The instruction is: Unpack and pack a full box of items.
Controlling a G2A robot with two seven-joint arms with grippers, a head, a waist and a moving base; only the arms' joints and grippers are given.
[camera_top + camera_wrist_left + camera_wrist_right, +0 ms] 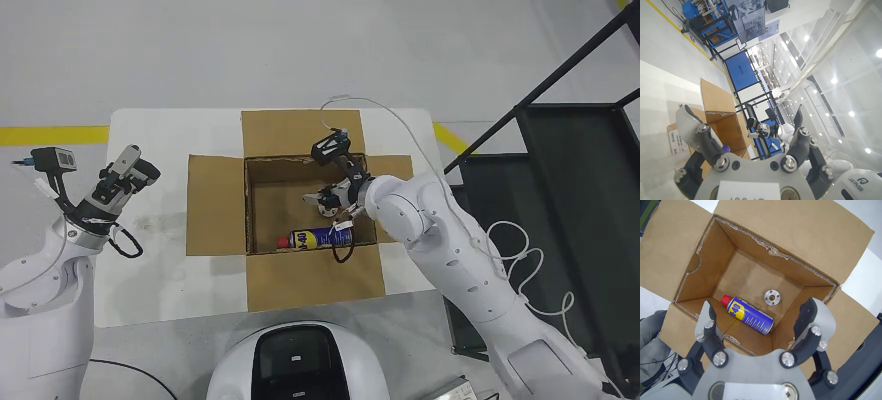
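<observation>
Cardboard box (215, 205) open on white table (150, 130); blue spray can (749, 315) lying flat inside, near metal flange (772, 297). Right gripper (758, 302) over box, spread wide, empty. Left gripper (741, 108) likewise spread, seemingly beside table edge.

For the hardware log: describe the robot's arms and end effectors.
The left arm and right arm have white shells. The left end effector and right end effector each have a grey plate, black links with silver screws and two grey-backed fingers with black pads. A black cable loops at the left wrist; a white cable follows the right arm.
</observation>
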